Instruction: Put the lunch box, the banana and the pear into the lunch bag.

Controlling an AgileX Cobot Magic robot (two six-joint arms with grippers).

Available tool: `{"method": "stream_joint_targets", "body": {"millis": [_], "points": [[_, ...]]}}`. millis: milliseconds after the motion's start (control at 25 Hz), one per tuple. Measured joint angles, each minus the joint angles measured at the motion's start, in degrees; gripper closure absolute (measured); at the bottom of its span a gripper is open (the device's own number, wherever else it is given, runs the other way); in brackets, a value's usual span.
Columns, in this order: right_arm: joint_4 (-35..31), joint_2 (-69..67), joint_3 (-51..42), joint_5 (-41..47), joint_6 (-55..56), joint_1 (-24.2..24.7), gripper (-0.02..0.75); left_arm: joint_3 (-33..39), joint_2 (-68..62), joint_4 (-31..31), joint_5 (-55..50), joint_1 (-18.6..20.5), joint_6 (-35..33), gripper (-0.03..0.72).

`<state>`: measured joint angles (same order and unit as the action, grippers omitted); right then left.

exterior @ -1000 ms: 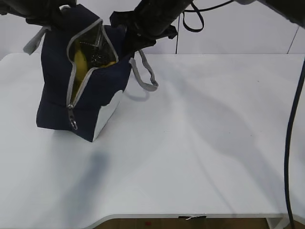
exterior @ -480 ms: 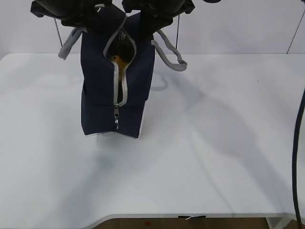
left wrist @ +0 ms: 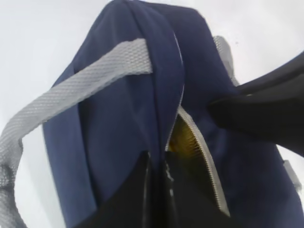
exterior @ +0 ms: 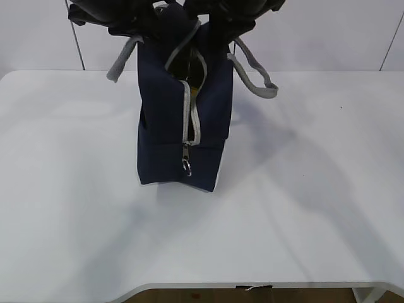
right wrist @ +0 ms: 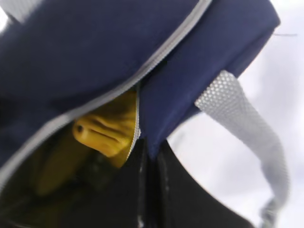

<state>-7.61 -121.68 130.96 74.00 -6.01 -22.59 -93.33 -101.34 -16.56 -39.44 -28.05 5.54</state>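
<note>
The navy lunch bag (exterior: 165, 120) stands upright on the table, its zipper end and metal pull (exterior: 187, 166) facing the camera. My left gripper (exterior: 136, 22) is shut on the left rim of its open top, seen close in the left wrist view (left wrist: 159, 164). My right gripper (exterior: 218, 28) is shut on the right rim (right wrist: 152, 159). Through the opening a bumpy yellow fruit (right wrist: 107, 128) with a dark end spot shows inside; I cannot tell pear from banana. A yellow patch also shows in the left wrist view (left wrist: 183, 137). The lunch box is hidden.
The bag's grey webbing handles hang loose on the left (exterior: 120, 63) and on the right (exterior: 259, 79). The white table (exterior: 303, 208) spreads round the bag, with its front edge near the bottom of the exterior view.
The bag has shifted right across the table and turned, so its zipper end now faces the camera. Both grippers moved with it, still holding its rims; the opening looks narrower.
</note>
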Motion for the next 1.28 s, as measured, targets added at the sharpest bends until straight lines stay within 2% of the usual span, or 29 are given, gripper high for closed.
{"method": "stream_joint_targets", "body": {"millis": [240,480,840,1280], "points": [[1.62,2.86,-4.49,-0.35,-1.25,0.95,0.729,0.07,-0.12,-1.28,3.13,-2.92,0.0,0.694],[1.5,5.16,-5.25,-0.35,-1.59,5.29,0.729,0.07,-1.24,-3.06,6.3,-4.91,0.0,0.694],[1.23,6.96,-10.77,-0.49,-4.93,9.69,0.73,0.12,-4.42,-10.39,9.86,-5.47,-0.84,0.694],[-0.89,6.96,-10.89,-0.77,-6.67,9.87,0.729,0.12,-6.37,-14.94,12.0,-5.47,-1.59,0.694]]}}
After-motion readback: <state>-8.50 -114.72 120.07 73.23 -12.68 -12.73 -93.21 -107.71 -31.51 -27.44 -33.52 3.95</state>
